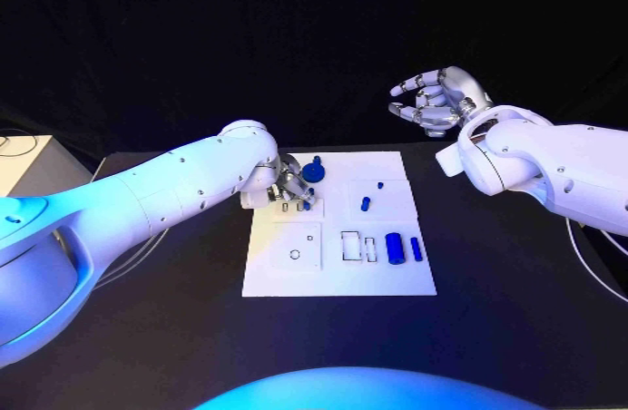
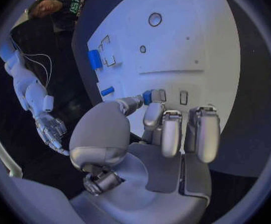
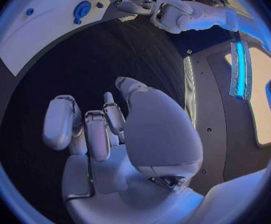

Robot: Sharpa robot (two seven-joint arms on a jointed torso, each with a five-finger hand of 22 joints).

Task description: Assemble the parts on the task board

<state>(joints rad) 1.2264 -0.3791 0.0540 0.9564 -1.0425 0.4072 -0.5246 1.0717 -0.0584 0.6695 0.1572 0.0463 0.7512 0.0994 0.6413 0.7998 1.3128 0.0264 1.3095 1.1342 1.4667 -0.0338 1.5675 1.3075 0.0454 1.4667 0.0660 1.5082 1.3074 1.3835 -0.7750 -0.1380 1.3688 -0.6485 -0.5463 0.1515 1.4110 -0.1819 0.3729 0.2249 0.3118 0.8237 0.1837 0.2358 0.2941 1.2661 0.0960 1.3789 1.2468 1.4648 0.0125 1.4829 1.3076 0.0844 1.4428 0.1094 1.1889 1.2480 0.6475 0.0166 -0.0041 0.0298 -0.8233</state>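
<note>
My left robot hand is down at the task board's far left corner, and its fingertips are closing in around a small blue peg, right beside two narrow slots. The other fingers of that hand hang curled over the board without touching anything I can make out. I judge the peg light, rigid and smooth plastic; it could twist or squirt out of a tip grip, so I would hold it across its short sides near the middle and keep the pressure modest.

Just beside that hand, further along the far edge, a round blue knob-like part stands on the board. It looks stiff and easy to grip round its rim. Toward the middle of the board lie a short blue pin and a tiny blue stud, both small enough to roll or skid on the slick white plate. Nearer me, on the right half, a fat blue cylinder and a thin blue bar lie side by side next to rectangular recesses; the cylinder I would take across its barrel, the bar at its midpoint.

My right robot hand is lifted well clear of the board, above the black worktop, fingers loosely curled and apart, holding nothing.
</note>
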